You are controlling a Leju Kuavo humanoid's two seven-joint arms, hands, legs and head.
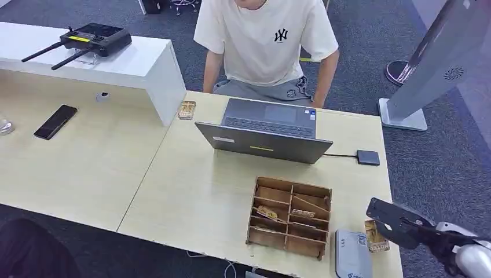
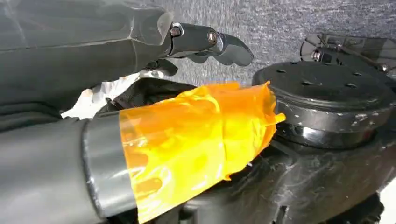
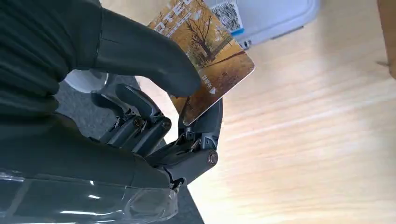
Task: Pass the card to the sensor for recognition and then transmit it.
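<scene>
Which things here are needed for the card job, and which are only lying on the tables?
Needed:
card, pinched by the right hand
grey sensor

Lying about:
laptop
wooden box
phone
remote control

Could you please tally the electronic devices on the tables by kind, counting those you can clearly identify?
Laptop: 1
Black phone: 1
Black controller with two antennas: 1
Small dark box cabled to the laptop: 1
Pale grey flat device: 1
Total: 5
</scene>
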